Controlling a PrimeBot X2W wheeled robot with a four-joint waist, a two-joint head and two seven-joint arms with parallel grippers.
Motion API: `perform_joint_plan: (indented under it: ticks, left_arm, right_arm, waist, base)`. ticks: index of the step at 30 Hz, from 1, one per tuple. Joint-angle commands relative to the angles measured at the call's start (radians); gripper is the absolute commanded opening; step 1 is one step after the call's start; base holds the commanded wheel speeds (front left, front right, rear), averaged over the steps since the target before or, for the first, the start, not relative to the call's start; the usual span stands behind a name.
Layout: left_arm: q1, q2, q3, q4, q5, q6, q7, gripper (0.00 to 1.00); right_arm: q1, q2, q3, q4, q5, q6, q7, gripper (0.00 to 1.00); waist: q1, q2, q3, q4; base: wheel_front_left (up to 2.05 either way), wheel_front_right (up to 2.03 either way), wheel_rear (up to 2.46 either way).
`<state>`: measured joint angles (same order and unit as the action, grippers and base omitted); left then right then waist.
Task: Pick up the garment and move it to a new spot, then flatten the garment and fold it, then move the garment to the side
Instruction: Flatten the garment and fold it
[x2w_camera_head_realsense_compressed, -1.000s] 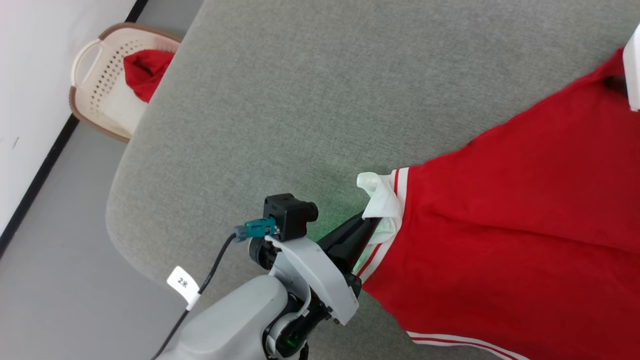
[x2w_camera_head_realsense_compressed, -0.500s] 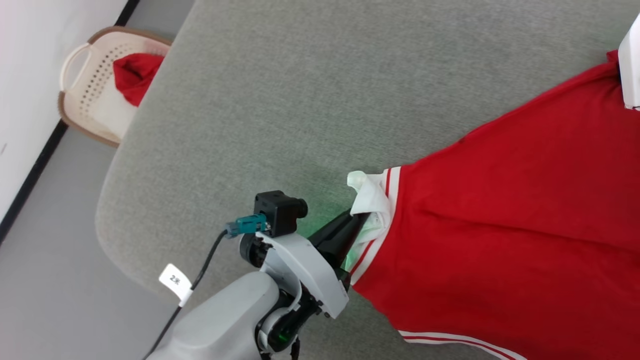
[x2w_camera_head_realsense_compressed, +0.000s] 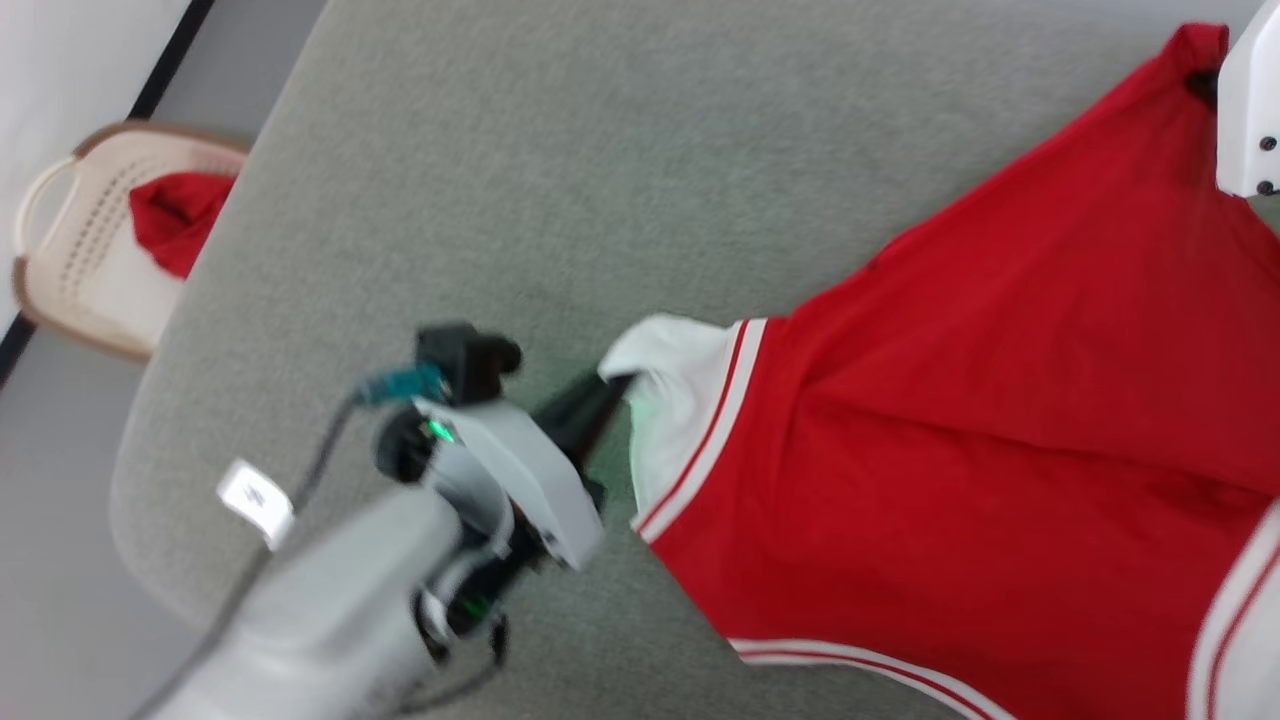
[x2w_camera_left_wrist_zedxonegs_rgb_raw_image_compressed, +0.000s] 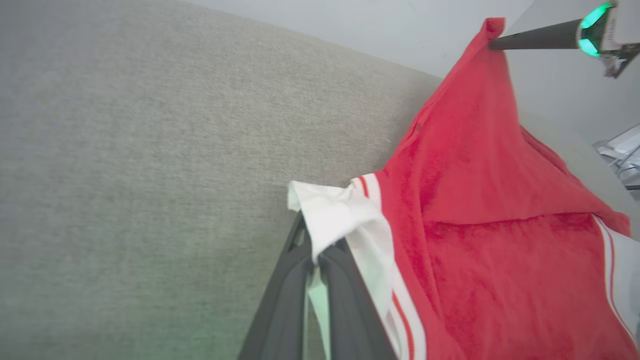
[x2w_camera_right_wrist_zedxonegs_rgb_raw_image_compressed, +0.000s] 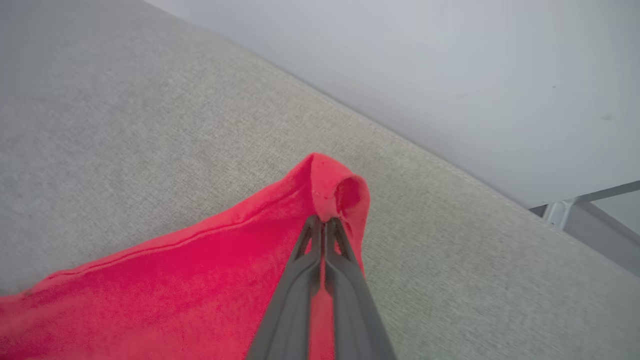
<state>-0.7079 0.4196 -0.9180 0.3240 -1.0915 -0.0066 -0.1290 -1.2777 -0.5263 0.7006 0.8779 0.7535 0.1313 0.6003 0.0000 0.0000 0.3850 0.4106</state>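
The garment (x2w_camera_head_realsense_compressed: 950, 400) is a bright red top with white sleeve ends and striped trim, stretched across the right of the grey padded table (x2w_camera_head_realsense_compressed: 500, 200). My left gripper (x2w_camera_head_realsense_compressed: 608, 385) is shut on its white sleeve end (x2w_camera_left_wrist_zedxonegs_rgb_raw_image_compressed: 330, 220), pinched at the fingertips (x2w_camera_left_wrist_zedxonegs_rgb_raw_image_compressed: 314, 250). My right gripper (x2w_camera_right_wrist_zedxonegs_rgb_raw_image_compressed: 324, 222) is shut on a bunched red corner of the garment (x2w_camera_right_wrist_zedxonegs_rgb_raw_image_compressed: 200, 280). That corner is raised off the table at the far right (x2w_camera_head_realsense_compressed: 1195, 55). In the left wrist view the right gripper (x2w_camera_left_wrist_zedxonegs_rgb_raw_image_compressed: 492, 45) holds that same peak of the garment (x2w_camera_left_wrist_zedxonegs_rgb_raw_image_compressed: 475, 250).
A cream laundry basket (x2w_camera_head_realsense_compressed: 60, 260) stands on the floor beyond the table's left edge, with a plain red cloth (x2w_camera_head_realsense_compressed: 175, 215) inside. Bare grey table surface stretches left of and behind the garment. A pale wall (x2w_camera_right_wrist_zedxonegs_rgb_raw_image_compressed: 450, 75) runs behind the table.
The right gripper has shut on the red corner and pulled it up and away. The left gripper, still holding the sleeve end, has moved it a little. The head camera has shifted.
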Motion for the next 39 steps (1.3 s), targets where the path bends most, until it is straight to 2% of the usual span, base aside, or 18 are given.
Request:
perform_joint_plan:
  ticks: [1,9,14,18,26,34,39]
  left_arm:
    - [-0.027,0.018,0.005,-0.001,-0.002,0.009,0.021,0.0]
    - [-0.257,0.099,0.017,0.039,0.009,0.023,0.245,0.0]
    - [-0.448,0.1,0.025,0.143,0.038,0.011,0.345,0.0]
    - [-0.599,0.076,0.033,0.253,0.07,0.006,0.385,0.0]
    - [-0.829,0.04,0.032,0.462,0.146,-0.019,0.356,0.0]
    - [-1.056,0.022,0.022,0.66,0.238,-0.041,0.243,0.0]
    - [-1.169,0.004,0.03,0.754,0.259,-0.053,0.168,0.0]
  right_arm:
    - [0.006,-0.001,0.002,-0.009,0.013,-0.001,-0.025,0.0]
    - [-0.057,0.057,-0.023,0.02,-0.003,-0.001,-0.163,0.0]
    - [-0.12,0.122,-0.045,0.072,-0.039,-0.001,-0.262,0.0]
    - [-0.171,0.175,-0.07,0.121,-0.067,-0.001,-0.337,0.0]
    - [-0.261,0.261,-0.113,0.208,-0.112,-0.001,-0.47,0.0]
    - [-0.353,0.32,-0.148,0.281,-0.153,-0.001,-0.615,0.0]
    - [-0.391,0.343,-0.172,0.327,-0.166,-0.001,-0.684,0.0]
  waist:
    - [0.0,0.0,-0.053,-0.052]
    - [0.0,0.0,-0.126,-0.133]
    - [0.0,0.0,-0.154,-0.188]
    - [0.0,0.0,-0.163,-0.236]
    - [0.0,0.0,-0.154,-0.316]
    - [0.0,0.0,-0.129,-0.387]
    - [0.0,0.0,-0.11,-0.412]
  base:
    - [0.0,0.0,0.0]
    - [0.0,0.0,0.0]
    - [0.0,0.0,0.0]
    - [0.0,0.0,0.0]
    - [0.0,0.0,0.0]
    - [0.0,0.0,0.0]
    - [0.0,0.0,0.0]
